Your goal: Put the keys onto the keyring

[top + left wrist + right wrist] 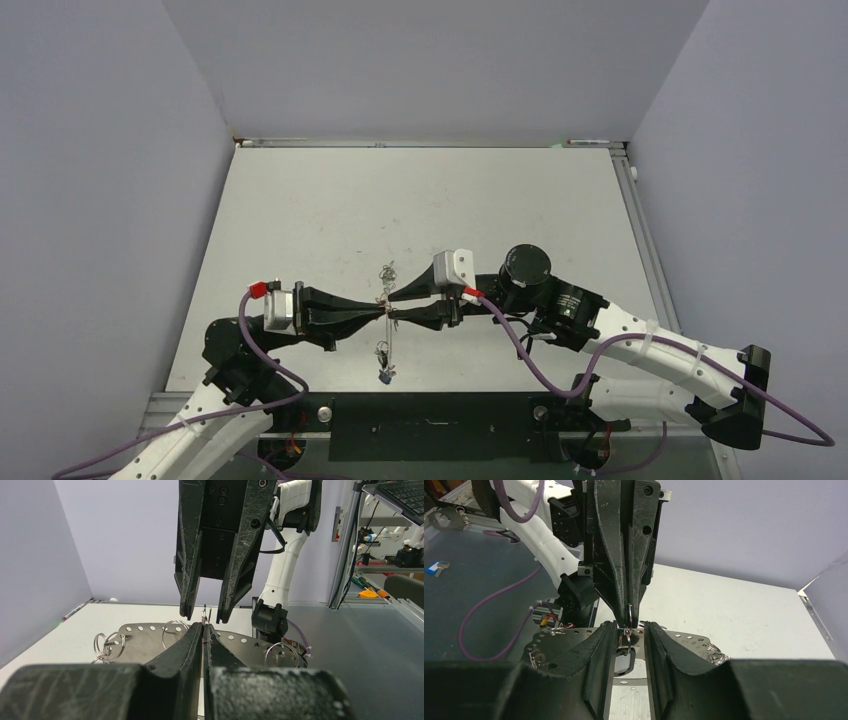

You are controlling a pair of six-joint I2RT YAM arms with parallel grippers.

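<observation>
Metal keyring (384, 338) | left gripper (384, 314) pinching it | right gripper (391, 308) parted alongside

Table (300, 200) was white, flat | perforated grey metal plate (145, 639) hung in the air between the grippers, split rings (109, 646) on it | keys (384, 374) with blue tag showed toward near edge, lying or dangling unclear

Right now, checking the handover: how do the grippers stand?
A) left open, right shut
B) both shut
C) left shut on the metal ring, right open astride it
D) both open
C: the left gripper pinches the metal ring; the right gripper has its fingers apart on either side.
</observation>
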